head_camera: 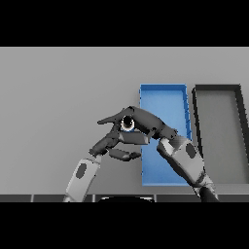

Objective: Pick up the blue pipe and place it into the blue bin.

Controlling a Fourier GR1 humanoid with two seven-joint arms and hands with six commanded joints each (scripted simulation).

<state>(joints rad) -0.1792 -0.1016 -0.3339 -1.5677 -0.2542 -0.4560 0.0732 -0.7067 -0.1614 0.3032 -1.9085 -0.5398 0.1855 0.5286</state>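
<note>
Blue pipe work plays out on a flat grey surface point(58, 87), where an open blue rectangular bin point(163, 104) sits toward the right edge beside a dark grey tray point(219, 97). The robot's right hand point(141, 119), fingers curled round the short blue pipe point(128, 123), holds it just left of the bin's left wall, its open end facing the camera. The left hand point(116, 141) hangs just beneath, fingers loosely bent, holding nothing. The bin lies rightward.
</note>
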